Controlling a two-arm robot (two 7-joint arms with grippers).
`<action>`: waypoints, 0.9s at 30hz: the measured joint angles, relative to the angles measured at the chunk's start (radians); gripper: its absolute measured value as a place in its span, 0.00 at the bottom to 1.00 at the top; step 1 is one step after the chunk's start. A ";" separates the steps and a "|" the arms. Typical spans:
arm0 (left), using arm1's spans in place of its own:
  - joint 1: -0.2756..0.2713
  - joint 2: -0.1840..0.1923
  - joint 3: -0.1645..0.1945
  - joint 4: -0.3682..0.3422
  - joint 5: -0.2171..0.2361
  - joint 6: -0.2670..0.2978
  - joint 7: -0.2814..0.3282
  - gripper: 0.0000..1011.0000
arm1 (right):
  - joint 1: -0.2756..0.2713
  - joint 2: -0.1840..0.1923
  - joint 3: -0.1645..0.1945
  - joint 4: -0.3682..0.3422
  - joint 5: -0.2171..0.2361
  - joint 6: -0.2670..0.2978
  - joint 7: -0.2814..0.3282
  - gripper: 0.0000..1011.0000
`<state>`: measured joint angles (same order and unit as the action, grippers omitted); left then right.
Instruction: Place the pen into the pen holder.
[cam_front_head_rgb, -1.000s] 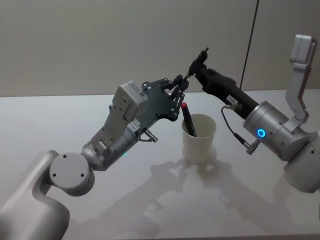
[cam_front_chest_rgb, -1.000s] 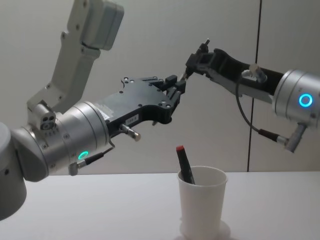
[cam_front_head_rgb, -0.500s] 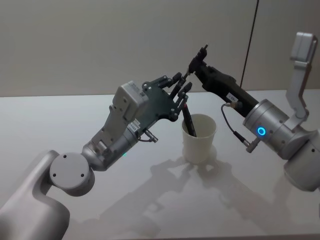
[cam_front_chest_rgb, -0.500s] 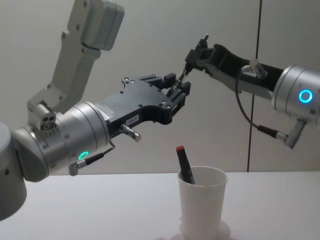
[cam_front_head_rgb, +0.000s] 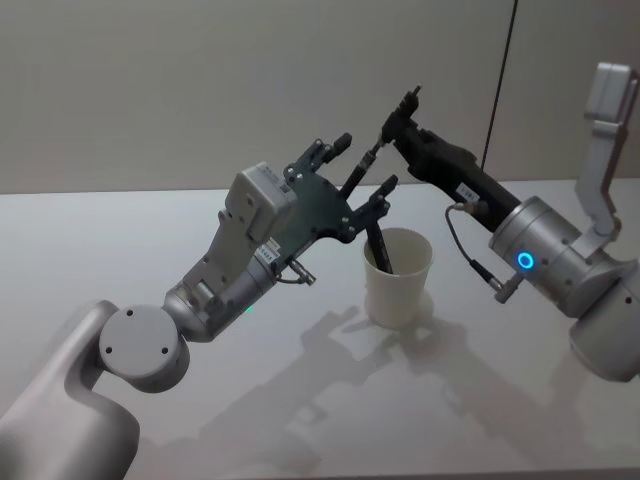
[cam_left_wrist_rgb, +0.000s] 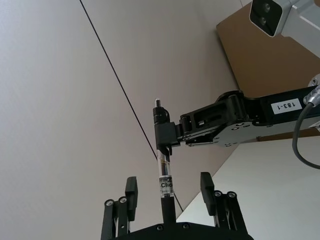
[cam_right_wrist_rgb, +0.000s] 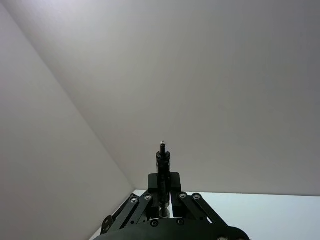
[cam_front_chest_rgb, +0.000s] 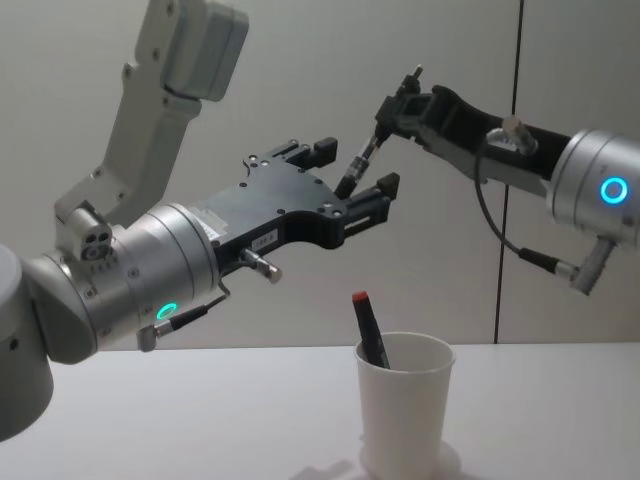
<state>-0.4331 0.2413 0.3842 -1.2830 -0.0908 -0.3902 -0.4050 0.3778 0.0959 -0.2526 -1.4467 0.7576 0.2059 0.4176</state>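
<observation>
A slim clear-and-black pen (cam_front_head_rgb: 368, 158) (cam_front_chest_rgb: 362, 160) hangs tilted in the air above the pen holder (cam_front_head_rgb: 400, 282) (cam_front_chest_rgb: 405, 400), a white paper cup on the table. My right gripper (cam_front_head_rgb: 393, 128) (cam_front_chest_rgb: 390, 110) is shut on the pen's upper end, as the right wrist view shows (cam_right_wrist_rgb: 162, 187). My left gripper (cam_front_head_rgb: 357, 167) (cam_front_chest_rgb: 357, 167) is open. Its fingers (cam_left_wrist_rgb: 131, 189) stand on either side of the pen's lower part (cam_left_wrist_rgb: 163, 185) without touching it. A red-capped pen (cam_front_head_rgb: 378, 245) (cam_front_chest_rgb: 368, 330) leans inside the cup.
The white table (cam_front_head_rgb: 300, 400) spreads around the cup, with a plain wall behind. Both arms cross above the cup, the left from the near left, the right from the right.
My left gripper has opened its fingers away from the pen it was closed around. The right gripper keeps hold of the pen and has risen slightly.
</observation>
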 joint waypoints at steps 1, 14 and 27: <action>0.000 0.000 0.000 0.000 0.000 0.000 0.000 0.78 | 0.000 0.001 0.000 0.000 -0.003 -0.004 -0.002 0.12; 0.000 0.000 0.000 0.000 -0.001 0.000 0.000 0.99 | -0.010 0.022 0.008 -0.002 -0.056 -0.075 -0.034 0.12; 0.000 0.000 0.000 0.000 -0.001 0.000 0.000 0.99 | -0.036 0.054 0.018 -0.008 -0.174 -0.187 -0.079 0.12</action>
<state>-0.4331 0.2413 0.3843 -1.2830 -0.0915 -0.3903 -0.4050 0.3423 0.1500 -0.2343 -1.4551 0.5833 0.0190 0.3389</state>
